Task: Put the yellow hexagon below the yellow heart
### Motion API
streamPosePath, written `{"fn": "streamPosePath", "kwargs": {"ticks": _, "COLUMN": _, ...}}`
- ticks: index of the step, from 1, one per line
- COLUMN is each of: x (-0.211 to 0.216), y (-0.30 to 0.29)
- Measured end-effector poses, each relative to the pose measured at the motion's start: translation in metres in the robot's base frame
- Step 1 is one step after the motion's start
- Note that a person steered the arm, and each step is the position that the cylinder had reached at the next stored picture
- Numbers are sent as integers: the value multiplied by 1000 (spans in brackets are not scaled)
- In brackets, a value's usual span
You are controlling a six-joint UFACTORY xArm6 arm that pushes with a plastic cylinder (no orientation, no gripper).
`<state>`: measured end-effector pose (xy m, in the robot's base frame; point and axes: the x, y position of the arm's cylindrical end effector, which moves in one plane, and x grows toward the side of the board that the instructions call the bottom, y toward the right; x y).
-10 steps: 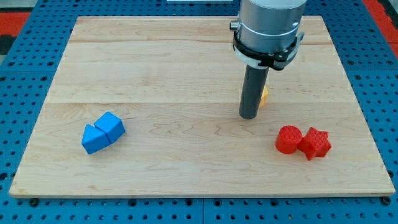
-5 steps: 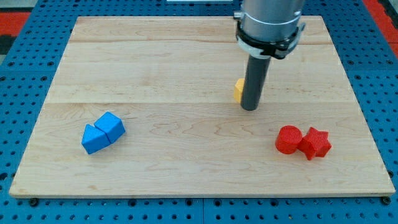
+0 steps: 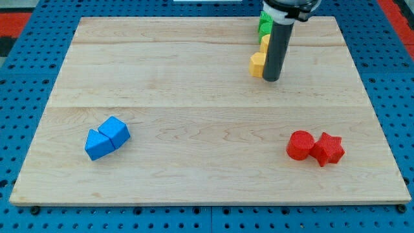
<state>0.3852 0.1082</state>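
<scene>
The yellow hexagon (image 3: 257, 65) lies near the view's top, right of centre. My tip (image 3: 272, 79) stands against its right side, and the rod hides part of it. Just above the hexagon a sliver of another yellow block (image 3: 264, 42) shows; its shape is mostly hidden by the rod, so I cannot tell whether it is the heart. Above that sits a green block (image 3: 264, 24), also partly hidden.
Two blue blocks (image 3: 107, 137) touch each other at the view's lower left. A red cylinder (image 3: 300, 144) and a red star (image 3: 328, 149) touch at the lower right. The wooden board (image 3: 194, 129) lies on a blue perforated base.
My tip moved up the view and pushed the yellow hexagon up with it, to just under the yellow and green blocks, which were hidden behind the arm before.
</scene>
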Motion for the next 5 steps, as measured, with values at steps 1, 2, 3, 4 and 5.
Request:
{"fn": "streamPosePath", "kwargs": {"ticks": 1, "x": -5, "y": -7}}
{"fn": "streamPosePath", "kwargs": {"ticks": 2, "x": -21, "y": -8}}
{"fn": "streamPosePath", "kwargs": {"ticks": 3, "x": -23, "y": -13}}
{"fn": "streamPosePath", "kwargs": {"ticks": 4, "x": -26, "y": -50}}
{"fn": "streamPosePath", "kwargs": {"ticks": 5, "x": -48, "y": -53}}
